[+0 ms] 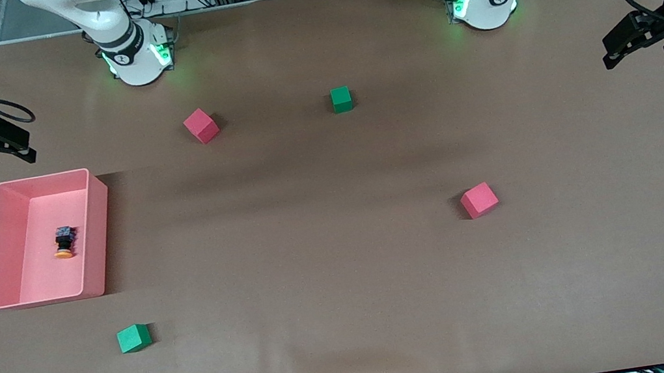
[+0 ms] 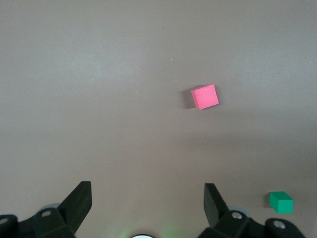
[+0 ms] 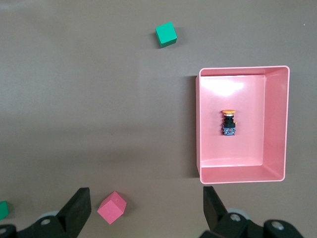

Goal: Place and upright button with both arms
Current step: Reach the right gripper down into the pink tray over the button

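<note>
Nothing has been picked up: the button [image 1: 64, 243] lies on its side on the floor of the pink tray [image 1: 91, 242] at the right arm's end of the table [image 1: 331, 265], its orange cap pointing toward the front camera and its black body away from it, touching none of the tray's walls. Both arms are drawn out to the table's ends, so the step in hand looks like the very first one, the reach for the button. The right gripper [image 1: 2, 140] hangs high over the table beside the tray, on the side toward the table's middle, with its fingers spread wide and holding nothing; the left gripper [image 1: 629, 40] waits over the left arm's end of the table, likewise wide open and empty. The next move probably calls for the right arm to come over the tray and descend between its walls, closing across the button's short black body rather than the round cap, which would likely slip; the tray's walls leave ample room for the fingers. Standing it upright will likely need a handover to the left arm, or a steadying hold from it. Two red cubes [image 1: 201, 126] and two green cubes [image 1: 341, 99] lie scattered on the table and have no part in this. No brand, label or writing can be read on anything
</note>
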Action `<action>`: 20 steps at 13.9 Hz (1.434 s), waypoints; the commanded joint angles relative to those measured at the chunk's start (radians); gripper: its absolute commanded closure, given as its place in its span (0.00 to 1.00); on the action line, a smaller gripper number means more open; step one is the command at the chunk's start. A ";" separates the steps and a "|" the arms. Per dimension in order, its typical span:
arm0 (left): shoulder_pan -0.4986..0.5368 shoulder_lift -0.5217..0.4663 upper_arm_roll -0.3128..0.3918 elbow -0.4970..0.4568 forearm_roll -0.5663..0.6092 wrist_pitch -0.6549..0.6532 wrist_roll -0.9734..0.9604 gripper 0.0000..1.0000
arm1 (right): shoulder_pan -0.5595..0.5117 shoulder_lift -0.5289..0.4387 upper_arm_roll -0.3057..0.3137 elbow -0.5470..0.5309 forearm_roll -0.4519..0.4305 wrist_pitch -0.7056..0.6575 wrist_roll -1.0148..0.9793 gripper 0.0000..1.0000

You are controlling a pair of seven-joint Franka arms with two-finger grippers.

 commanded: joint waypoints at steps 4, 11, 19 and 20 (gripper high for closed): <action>0.007 -0.008 -0.004 0.006 -0.002 -0.007 0.008 0.00 | -0.021 -0.023 0.012 -0.022 -0.014 0.001 -0.016 0.00; 0.010 -0.008 -0.001 0.005 -0.004 -0.007 0.015 0.00 | -0.083 0.083 0.003 -0.016 -0.029 0.001 -0.022 0.00; 0.010 -0.008 -0.005 -0.006 -0.004 -0.009 0.015 0.00 | -0.260 0.296 -0.005 -0.046 -0.055 0.148 -0.236 0.00; 0.010 -0.006 -0.007 -0.008 -0.004 -0.007 0.015 0.00 | -0.284 0.313 -0.005 -0.065 -0.055 0.183 -0.274 0.00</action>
